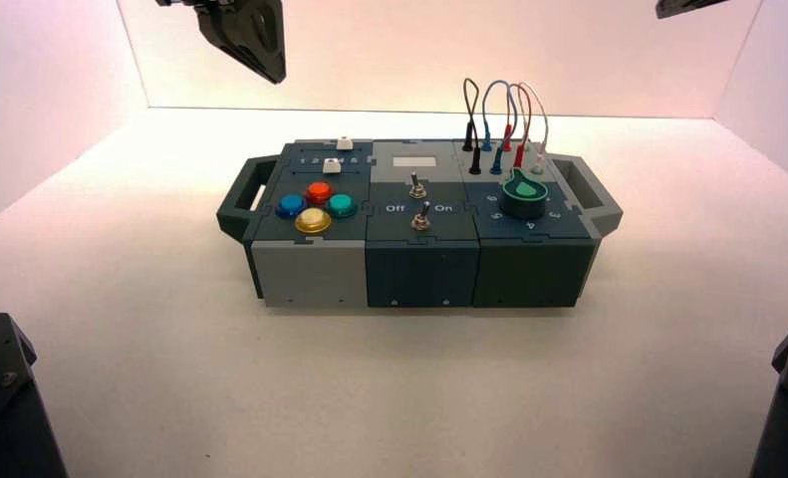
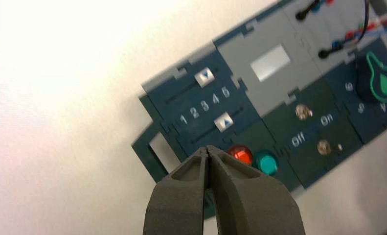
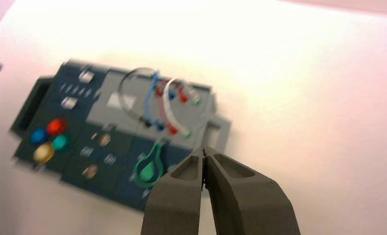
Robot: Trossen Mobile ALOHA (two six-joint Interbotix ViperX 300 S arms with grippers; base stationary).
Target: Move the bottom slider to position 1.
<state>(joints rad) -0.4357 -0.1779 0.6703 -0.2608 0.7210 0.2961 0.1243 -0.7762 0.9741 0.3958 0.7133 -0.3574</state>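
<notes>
Btm slider (image 2: 223,122), small white knob on the L panel of the box (image 1: 419,224), sits approx mid-track, around 3–4, well apart from pos. 1 (image 2: 183,119), the first of the white digits 1–5 printed between the two slider tracks. Twin white slider (image 2: 204,77) is on the far side of that digit row, its knob abt level w/ 4. Nearer me than the btm slider, same panel: red btn (image 1: 319,192), w/ blue btn (image 1: 291,205) to the L, green btn (image 1: 342,205) to the R & yellow btn (image 1: 313,220) closest to me. Mid panel: white rectangle (image 1: 414,161) at the back, then two metal toggle switches (image 1: 418,189), one behind the other, w/ "Off" & "On" lettering to either side. R panel: green dial (image 1: 524,194) up front; wires (image 1: 509,105) in black, blue, red & white looping up from the sockets behind it. Carry handles stick out at both ends, dark on the L (image 1: 240,197), grey on the R (image 1: 599,194). Whole box stands on a pale bench (image 1: 399,398). My L hand (image 1: 278,80) is up in the air, past the box's back edge & a bit L of the sliders, tips together, nothing gripped, touching no part of the box. My R hand (image 3: 204,149) is moving, raised off to the far R, also closed & empty.
</notes>
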